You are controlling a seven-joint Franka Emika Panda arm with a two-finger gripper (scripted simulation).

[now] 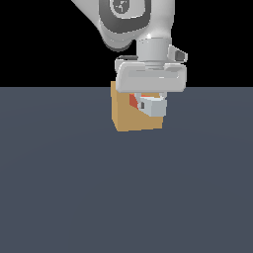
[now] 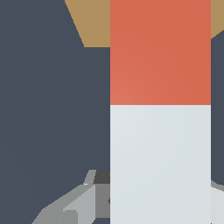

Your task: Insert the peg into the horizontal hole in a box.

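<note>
My gripper (image 1: 149, 101) hangs straight down in front of the tan box (image 1: 126, 118) and is shut on the peg (image 1: 154, 106). The peg lies level, with its pale end toward the exterior camera and its red-orange end (image 1: 133, 101) against the box's face. In the wrist view the peg (image 2: 159, 162) fills the middle. Its red part (image 2: 159, 52) runs over the box (image 2: 94, 22) and out of frame. A grey finger (image 2: 74, 205) shows beside the pale part. The hole is hidden behind the peg and gripper, so I cannot tell how far in the tip is.
The box stands on a flat dark blue-grey floor (image 1: 123, 197) that spreads around it on all sides. Nothing else shows on it. Above the horizon the background is black.
</note>
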